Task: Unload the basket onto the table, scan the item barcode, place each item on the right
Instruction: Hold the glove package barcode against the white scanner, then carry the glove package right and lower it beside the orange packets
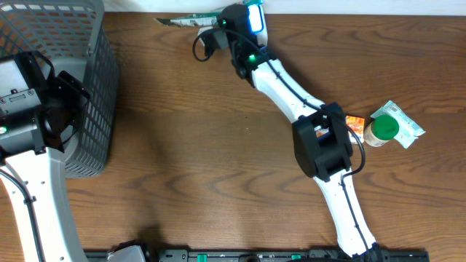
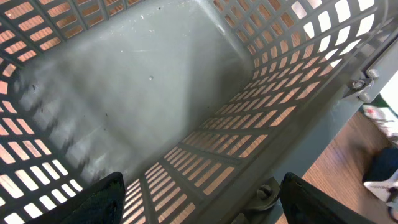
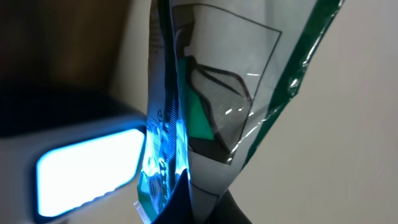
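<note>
Right wrist view: the right claw (image 3: 198, 208) is pinched shut on the lower edge of a green-and-white packet (image 3: 211, 93). The packet rises straight above the claw, just beside the scanner window (image 3: 87, 165), which glows blue to its left. The left claw (image 2: 208, 202) hangs wide open and empty, with the grey basket (image 2: 124, 93) below it.

Brown wooden table (image 1: 182, 145) fills the overhead view, grain running left to right, surface matte. Light even and soft; faint shadows only, one at near left. Pale strip (image 1: 364, 6) beyond the far edge, wall or floor, cannot tell. Black rail (image 1: 255, 255) along the near edge. Grey slatted basket (image 1: 98, 87) at far left. Right wrist view: plain off-white backdrop (image 3: 348, 155).
</note>
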